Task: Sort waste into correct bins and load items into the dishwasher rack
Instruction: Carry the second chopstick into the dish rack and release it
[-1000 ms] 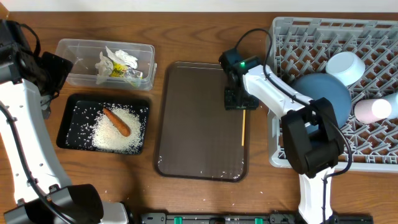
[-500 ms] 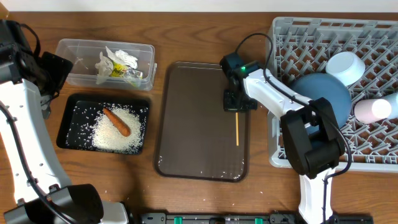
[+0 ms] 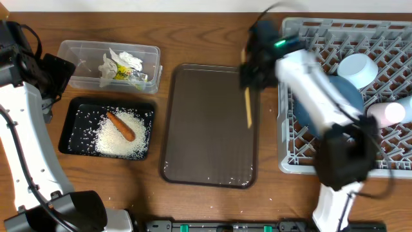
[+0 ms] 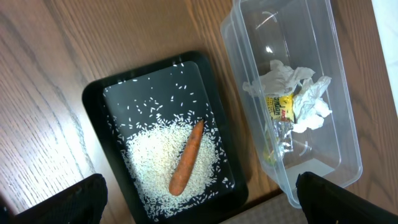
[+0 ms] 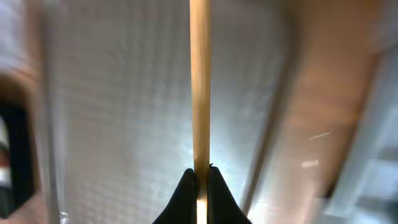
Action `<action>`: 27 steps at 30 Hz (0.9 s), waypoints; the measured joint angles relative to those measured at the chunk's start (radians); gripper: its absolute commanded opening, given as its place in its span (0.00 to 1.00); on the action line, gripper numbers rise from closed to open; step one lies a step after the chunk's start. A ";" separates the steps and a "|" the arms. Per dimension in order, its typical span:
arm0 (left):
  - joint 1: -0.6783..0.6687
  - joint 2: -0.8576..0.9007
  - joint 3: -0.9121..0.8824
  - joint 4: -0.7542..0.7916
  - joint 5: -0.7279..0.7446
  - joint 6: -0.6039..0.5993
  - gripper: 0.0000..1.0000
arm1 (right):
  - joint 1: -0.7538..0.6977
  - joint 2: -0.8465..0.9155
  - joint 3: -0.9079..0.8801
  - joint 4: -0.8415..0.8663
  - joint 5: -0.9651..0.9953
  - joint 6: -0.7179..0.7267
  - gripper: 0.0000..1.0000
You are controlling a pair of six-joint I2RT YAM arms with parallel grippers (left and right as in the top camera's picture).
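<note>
Over the wooden bench [image 3: 212, 38], the right claw [image 5: 199, 178], clamped on the chopstick [image 3: 247, 106], had lifted it toward the dishwasher rack [image 3: 335, 32].

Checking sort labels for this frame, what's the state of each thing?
chopstick: clamped in right jaws, over brown tray's right edge
left jaws: open, empty
wrappers: in clear tub
rice: piled in black tray
carrot: lying on rice
dark-blue bowl: in rack
pale-blue bowl: in rack
cup: in rack, on its side
</note>
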 measured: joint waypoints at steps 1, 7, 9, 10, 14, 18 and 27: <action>0.000 0.000 0.000 0.000 0.000 0.000 0.99 | -0.033 -0.035 0.025 -0.004 -0.004 -0.026 0.01; 0.000 0.000 0.000 0.000 0.000 0.000 0.99 | -0.247 -0.190 0.083 -0.040 -0.007 -0.132 0.01; 0.000 0.000 0.000 0.000 0.000 0.000 0.99 | -0.295 -0.190 0.075 -0.056 -0.008 -0.150 0.01; 0.000 0.000 0.000 0.000 0.000 0.000 0.99 | -0.307 -0.185 0.067 -0.058 -0.008 -0.156 0.01; 0.000 0.000 0.000 0.000 0.000 0.000 0.99 | -0.335 -0.155 -0.024 -0.027 -0.012 -0.179 0.01; 0.000 0.000 0.000 0.000 0.000 0.000 0.99 | -0.332 -0.138 -0.119 0.037 -0.020 -0.192 0.09; 0.000 0.000 0.000 0.000 0.000 0.000 0.99 | -0.331 -0.138 -0.193 0.075 -0.026 -0.200 0.66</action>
